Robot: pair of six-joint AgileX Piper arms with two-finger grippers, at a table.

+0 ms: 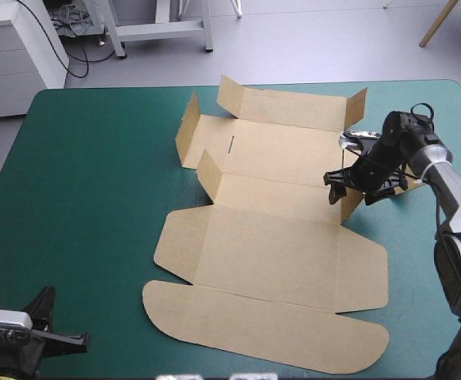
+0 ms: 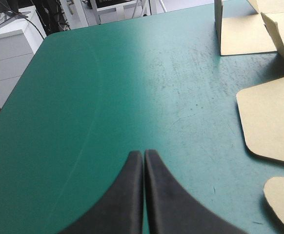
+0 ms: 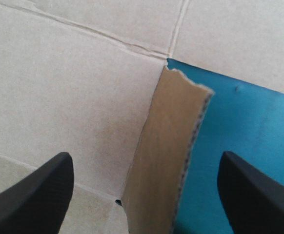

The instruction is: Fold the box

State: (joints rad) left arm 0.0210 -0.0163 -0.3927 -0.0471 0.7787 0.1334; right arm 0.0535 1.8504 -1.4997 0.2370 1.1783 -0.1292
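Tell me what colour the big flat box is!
The box is plain brown, with no pattern. The high view shows it best.

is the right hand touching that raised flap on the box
Apart. The right wrist view shows the right hand open, the raised flap standing between its fingers with clear gaps on both sides.

the table [image 1: 96, 198] wears a teal-green cover with rounded corners, and its surface shows faint scuffs and thin curved marks. just beyond the table's far left corner stands a white drawer cabinet [image 1: 13, 55]. black cables [image 1: 76, 76] hang beside it down to the grey floor. beyond the table's far edge, left of its middle, stands a white metal frame [image 1: 163, 30]. past the table's far right corner are pale wooden legs [image 1: 444, 22].
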